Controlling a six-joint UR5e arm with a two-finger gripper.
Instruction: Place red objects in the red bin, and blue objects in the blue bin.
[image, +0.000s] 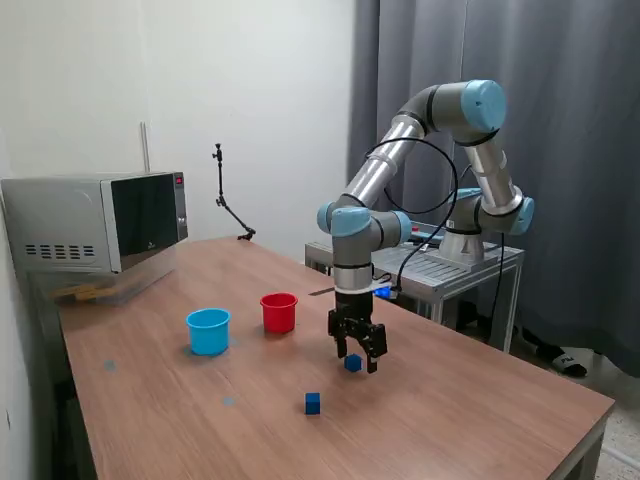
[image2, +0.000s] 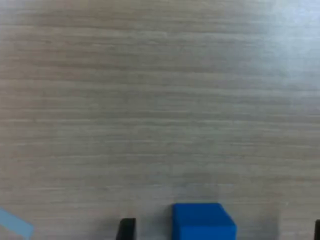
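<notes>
We see our hand (image: 358, 360) spread open around one blue cube (image: 353, 363); another blue cube (image: 313, 403) remains unsorted on the tabletop (image: 450, 410).

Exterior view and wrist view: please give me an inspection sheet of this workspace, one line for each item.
Surface: wooden table, bare wood grain.
Job's things: blue cup and red cup upright, apart; one blue cube between the fingers, second blue cube free; red cubes: nothing seen.
Clutter: clamp stand at the back of the table, thin dark stick near the red cup.
Grippers: gripper low over the table, jaws open around the cube.
Cables: black cable looping along the arm.
Surroundings: microwave, metal cart, grey curtain.
</notes>
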